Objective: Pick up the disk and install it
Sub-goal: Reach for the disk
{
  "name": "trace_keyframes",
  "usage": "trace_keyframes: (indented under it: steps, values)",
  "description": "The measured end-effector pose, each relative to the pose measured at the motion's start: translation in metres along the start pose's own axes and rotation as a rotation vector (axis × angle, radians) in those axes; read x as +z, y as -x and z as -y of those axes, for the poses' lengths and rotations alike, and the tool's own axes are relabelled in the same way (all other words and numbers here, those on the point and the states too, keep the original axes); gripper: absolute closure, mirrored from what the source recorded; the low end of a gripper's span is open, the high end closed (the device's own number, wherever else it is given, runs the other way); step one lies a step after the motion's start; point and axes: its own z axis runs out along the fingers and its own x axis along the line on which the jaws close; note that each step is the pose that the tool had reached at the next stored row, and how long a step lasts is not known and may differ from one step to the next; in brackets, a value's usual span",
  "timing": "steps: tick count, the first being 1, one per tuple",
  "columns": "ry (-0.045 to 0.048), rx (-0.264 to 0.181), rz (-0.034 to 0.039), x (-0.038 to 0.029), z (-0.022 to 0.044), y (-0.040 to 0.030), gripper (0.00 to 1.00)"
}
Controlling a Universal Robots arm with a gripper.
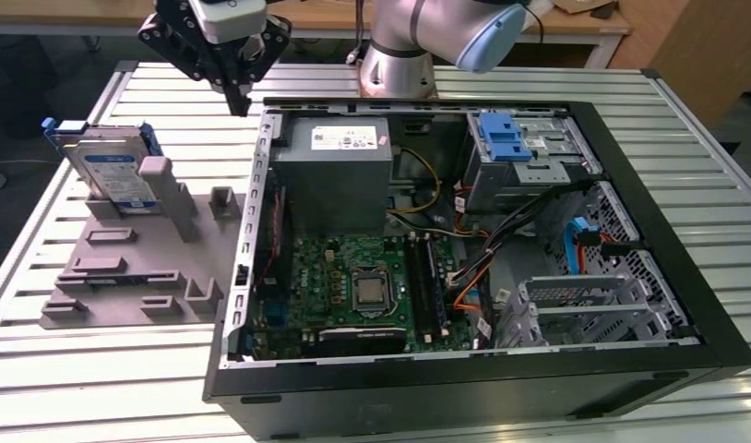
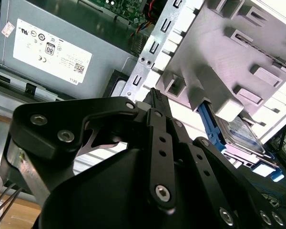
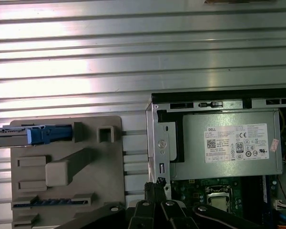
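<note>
1. Far left of the exterior view: the disk (image 1: 114, 175) stands on edge in a slot of the grey fixture plate (image 1: 129, 268). Its white-and-blue label faces the camera and its blue carrier frame shows along the top and sides. The second wrist view shows the disk (image 2: 243, 131) leaning in the same holder. The first wrist view shows the disk (image 3: 47, 134) edge-on, as a blue strip. The plate lies flat on the slatted metal table (image 1: 92, 369).

2. Upper left of the exterior view: the gripper (image 1: 239, 103) hangs pointing down, over the gap between the fixture plate and the computer case (image 1: 474, 388). Its tip is just beside the case's upper-left corner.
   - Fingers: together, meeting in a single point, with nothing between them. Both wrist views confirm this, the second wrist view (image 2: 155, 95) and the first wrist view (image 3: 155, 185).
   - The gripper is apart from the disk and touches neither the disk nor the case.

3. Centre: the case lies on its side with the panel off. The grey power supply (image 1: 339, 175) occupies its upper-left part and the green motherboard (image 1: 351, 286) sits below it.

4. Upper centre: the arm (image 1: 400, 55) rises from behind the case.

5. Upper right of the case: the metal drive cage (image 1: 523, 152) carries a blue latch, with cables running below it.
</note>
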Motion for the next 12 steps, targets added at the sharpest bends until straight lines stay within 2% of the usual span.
trace_keyframes:
  steps: [12]
  values:
    - [0.0,0.0,0.0,0.0,0.0002,-0.0028,0.89]
